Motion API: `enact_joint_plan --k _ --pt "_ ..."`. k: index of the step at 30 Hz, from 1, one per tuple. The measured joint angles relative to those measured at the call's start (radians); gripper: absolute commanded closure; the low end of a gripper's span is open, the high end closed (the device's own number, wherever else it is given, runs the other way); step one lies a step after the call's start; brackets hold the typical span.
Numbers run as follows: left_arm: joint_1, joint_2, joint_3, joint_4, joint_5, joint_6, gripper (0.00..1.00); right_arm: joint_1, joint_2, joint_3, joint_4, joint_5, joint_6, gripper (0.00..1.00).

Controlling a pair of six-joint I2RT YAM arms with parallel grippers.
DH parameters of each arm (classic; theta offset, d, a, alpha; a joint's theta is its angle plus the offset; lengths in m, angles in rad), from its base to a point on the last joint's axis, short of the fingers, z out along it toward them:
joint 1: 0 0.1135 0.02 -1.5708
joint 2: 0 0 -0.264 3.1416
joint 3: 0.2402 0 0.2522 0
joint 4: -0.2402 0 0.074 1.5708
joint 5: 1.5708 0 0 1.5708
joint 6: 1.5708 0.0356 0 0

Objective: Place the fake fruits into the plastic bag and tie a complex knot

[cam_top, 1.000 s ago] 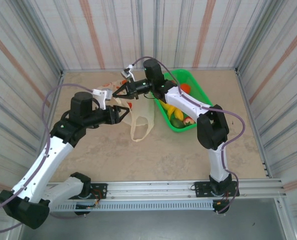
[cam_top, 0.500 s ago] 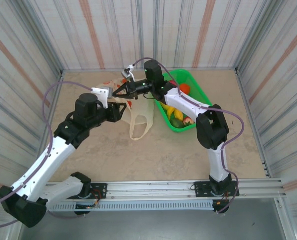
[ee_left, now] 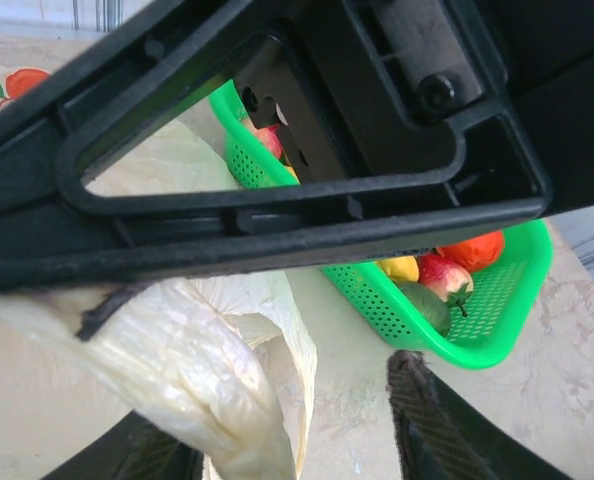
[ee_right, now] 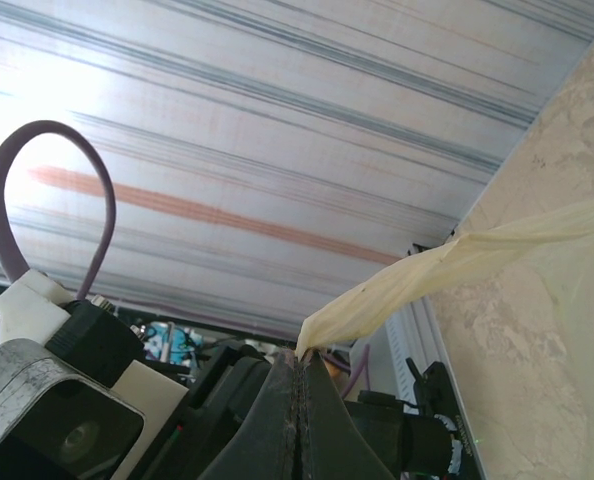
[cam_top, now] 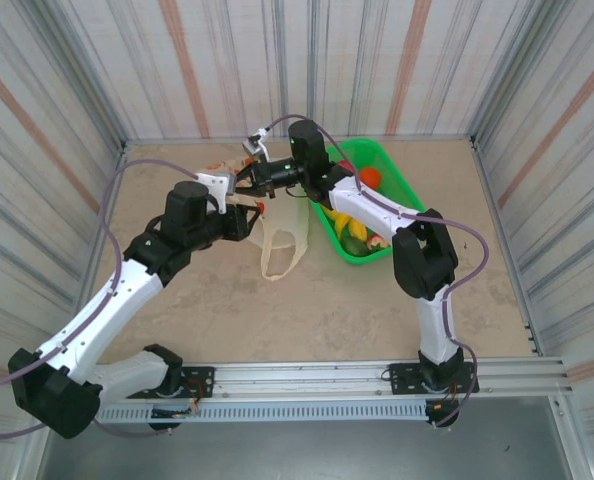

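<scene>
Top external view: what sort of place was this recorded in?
Probably a purpose-built robot test cell, not a home or shop: striped panel walls close in three sides of a beige tabletop, and a metal rail runs along the near edge where the arms are mounted.

White-shelled arms [cam_top: 97,310], black joints [cam_top: 422,262] (purple cables [ee_right: 47,128]).

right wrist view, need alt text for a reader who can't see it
The right gripper is shut on a twisted cream plastic bag handle, which stretches up and to the right over the beige stone-look table. Behind it is a striped white wall panel, with a looped purple cable at the left.
</scene>
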Motion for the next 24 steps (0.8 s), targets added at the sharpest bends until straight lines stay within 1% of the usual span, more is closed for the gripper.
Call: enact_joint_plan --k 1,3,4,5,6,7,8,11,15,17,20,21,22,23,24 --pt "0.001 0.000 0.002 0.000 -0.005 -0.003 0.70 0.001 0.000 0.000 0.000 0.000 0.000 1.00" --pt "0.006 0.000 0.006 0.002 -0.014 -0.005 0.85 0.002 0.000 -0.002 0.000 0.000 0.000 1.00" --pt "0.014 -0.002 0.006 0.002 -0.014 -0.008 0.96 0.003 0.000 -0.003 0.001 0.000 0.000 1.00" --pt "0.024 -0.003 0.006 0.002 -0.013 -0.014 1.00 0.003 0.000 -0.005 0.001 0.001 0.000 1.00" --pt "0.036 -0.004 0.006 0.002 -0.008 -0.015 1.00 0.003 0.000 -0.006 0.002 0.005 0.000 1.00" --pt "0.047 -0.006 0.006 0.003 -0.001 -0.017 1.00 0.003 0.000 -0.008 0.002 0.010 0.000 0.97" --pt "0.056 -0.006 0.006 0.004 0.011 -0.020 1.00 0.003 -0.001 -0.011 0.002 0.018 0.000 0.84" --pt "0.066 -0.011 0.006 0.004 0.048 -0.023 1.00 -0.005 -0.014 -0.036 -0.010 0.053 -0.005 0.63" --pt "0.072 -0.039 0.016 -0.017 0.087 -0.023 1.00 -0.032 -0.068 -0.084 -0.089 0.122 -0.064 0.42" --pt "0.086 -0.060 0.032 -0.038 0.113 -0.023 1.00 -0.057 -0.129 -0.132 -0.115 0.174 -0.104 0.36" --pt "0.114 -0.093 0.063 -0.069 0.153 -0.019 1.00 -0.105 -0.255 -0.224 -0.125 0.237 -0.152 0.36" --pt "0.125 -0.108 0.070 -0.079 0.169 -0.019 1.00 -0.123 -0.298 -0.246 -0.130 0.252 -0.166 0.39" --pt "0.135 -0.122 0.072 -0.086 0.183 -0.018 1.00 -0.140 -0.339 -0.262 -0.134 0.271 -0.188 0.45" --pt "0.147 -0.135 0.072 -0.094 0.198 -0.016 1.00 -0.154 -0.368 -0.270 -0.142 0.287 -0.211 0.53" --pt "0.161 -0.149 0.072 -0.105 0.216 -0.015 1.00 -0.168 -0.399 -0.276 -0.158 0.310 -0.242 0.64"
